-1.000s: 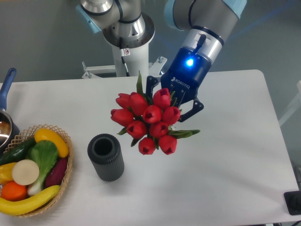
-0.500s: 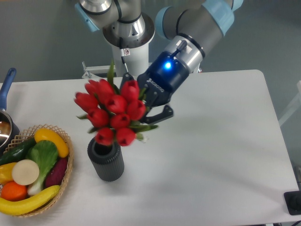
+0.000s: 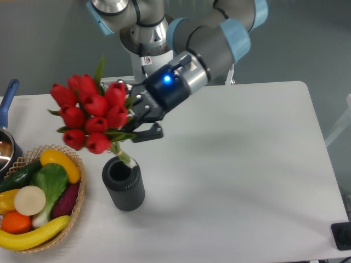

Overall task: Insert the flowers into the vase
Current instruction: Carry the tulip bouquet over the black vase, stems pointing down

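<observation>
**Robot arm holds a tulip bunch tilted over a dark vase**

One robot arm reaches in from the top of the view toward the left side of a white table [image 3: 247, 164]. Its gripper [image 3: 137, 118], with a blue light glowing on the body, is pinched around the stems of the flowers [image 3: 90, 112], just below the blooms. The bunch is one tight cluster of about ten red tulip buds, with a few thin green leaves sticking out. It leans up and to the left, heads pointing away from the gripper.

The pale green stem ends slant down and to the right, reaching the mouth of the vase [image 3: 124, 183]. Whether the tips are inside the opening or just at its rim is hard to tell. There is one vase: a short, dark grey, ribbed cylinder standing upright on the table, directly below the gripper.

To the left of the vase, just beside it, sits one woven basket [image 3: 77, 197] of play vegetables: three yellow pieces, one orange, one purple, one dark green, one leafy green and one with a white round face. At the far left edge, part of one pot with a blue handle [image 3: 8, 98] is visible.
</observation>
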Tool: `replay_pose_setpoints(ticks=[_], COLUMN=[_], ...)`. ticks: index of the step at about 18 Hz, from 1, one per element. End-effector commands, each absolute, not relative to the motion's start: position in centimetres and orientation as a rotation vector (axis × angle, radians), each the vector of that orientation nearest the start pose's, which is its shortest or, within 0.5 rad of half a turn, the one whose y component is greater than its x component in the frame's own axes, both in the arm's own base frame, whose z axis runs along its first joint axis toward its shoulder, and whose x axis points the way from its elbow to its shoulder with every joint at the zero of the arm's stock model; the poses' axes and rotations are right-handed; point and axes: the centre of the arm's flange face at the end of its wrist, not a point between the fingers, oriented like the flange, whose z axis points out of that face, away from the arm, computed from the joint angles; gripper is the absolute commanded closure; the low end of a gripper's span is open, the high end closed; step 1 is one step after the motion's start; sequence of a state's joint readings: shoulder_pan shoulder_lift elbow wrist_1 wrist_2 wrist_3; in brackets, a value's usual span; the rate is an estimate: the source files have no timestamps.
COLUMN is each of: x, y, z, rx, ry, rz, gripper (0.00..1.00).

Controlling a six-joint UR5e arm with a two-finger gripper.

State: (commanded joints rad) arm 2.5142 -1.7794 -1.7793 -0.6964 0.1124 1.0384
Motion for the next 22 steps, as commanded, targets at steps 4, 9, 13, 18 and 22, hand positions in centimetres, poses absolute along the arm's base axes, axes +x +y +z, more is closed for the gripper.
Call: replay_pose_setpoints(ticks=[4, 9, 13, 18, 22], x=[-30.3, -31.2, -31.9, -32.3, -32.6], y=[50.7, 50.9, 50.3, 50.1, 50.4], z=[45.0, 43.4, 42.7, 41.5, 39.2], rx=[-1.603, -1.614, -1.622, -1.632, -1.646], ry=[0.437, 0.412, 0.384, 0.361, 0.325], rz=[-0.503, -0.52, -0.521, -0.535, -0.574], gripper=[0.67, 0.67, 0.67, 0.67, 0.66])
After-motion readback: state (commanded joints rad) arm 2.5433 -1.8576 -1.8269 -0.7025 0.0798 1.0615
